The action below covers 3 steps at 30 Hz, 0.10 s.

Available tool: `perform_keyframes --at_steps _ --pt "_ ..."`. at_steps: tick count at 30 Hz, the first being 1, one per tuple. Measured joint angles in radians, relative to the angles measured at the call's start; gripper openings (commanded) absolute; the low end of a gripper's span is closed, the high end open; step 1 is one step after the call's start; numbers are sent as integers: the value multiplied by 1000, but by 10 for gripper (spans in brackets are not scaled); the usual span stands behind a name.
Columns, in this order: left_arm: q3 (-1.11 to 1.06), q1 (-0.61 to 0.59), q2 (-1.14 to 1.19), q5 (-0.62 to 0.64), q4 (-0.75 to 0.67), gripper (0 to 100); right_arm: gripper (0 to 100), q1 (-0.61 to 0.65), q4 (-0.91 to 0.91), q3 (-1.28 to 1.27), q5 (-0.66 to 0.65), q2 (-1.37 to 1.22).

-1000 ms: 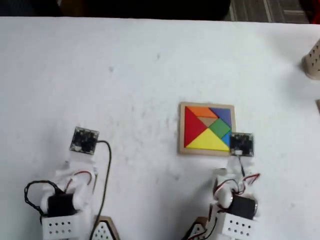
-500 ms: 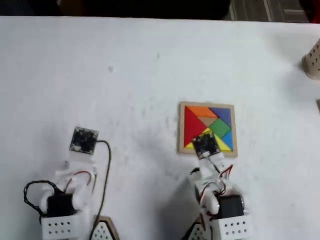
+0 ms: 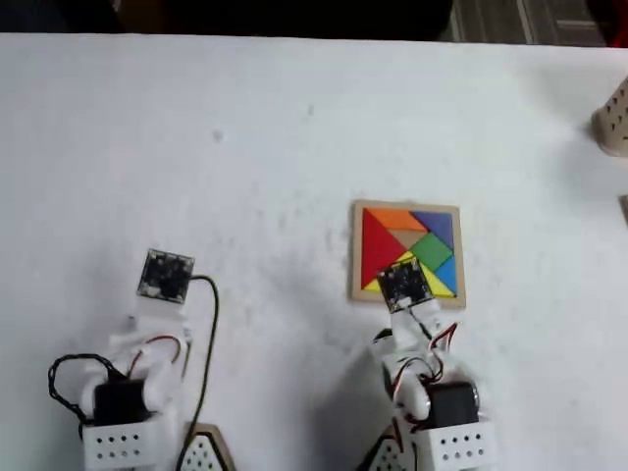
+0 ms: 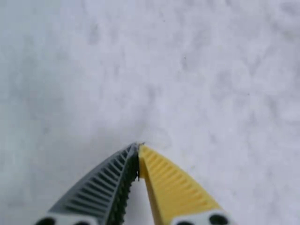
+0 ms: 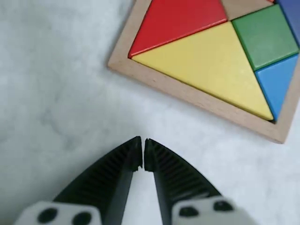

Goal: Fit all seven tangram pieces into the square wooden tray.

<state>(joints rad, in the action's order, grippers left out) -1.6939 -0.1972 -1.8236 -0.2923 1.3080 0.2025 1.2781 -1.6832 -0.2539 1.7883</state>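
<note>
The square wooden tray [image 3: 356, 250] lies right of the table's middle, with red, orange, purple, green, blue and yellow tangram pieces fitted in it. In the right wrist view the tray [image 5: 187, 93] shows its red triangle [image 5: 176, 18], big yellow triangle [image 5: 206, 70], green square [image 5: 265, 35] and blue piece [image 5: 276, 82]. My right gripper [image 5: 143, 157] is shut and empty, over bare table just short of the tray's near edge. My left gripper [image 4: 138, 152] is shut with nothing in it, above bare table at the near left. The right arm's wrist camera [image 3: 402, 285] covers the tray's near edge.
The left arm [image 3: 162, 280] stands at the near left with a black cable looping beside it. A pale perforated object [image 3: 613, 123] stands at the far right edge. White tabletop spreads wide behind and to the left of the tray.
The right arm swung left from the tray's near right corner to the middle of its near edge, then held still. The left arm has not moved.
</note>
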Motion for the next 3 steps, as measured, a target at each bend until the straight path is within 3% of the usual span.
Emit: perform_keyframes --at_steps 3 --pt "0 0 0 0 0 23 18 0 0 0 0 0"
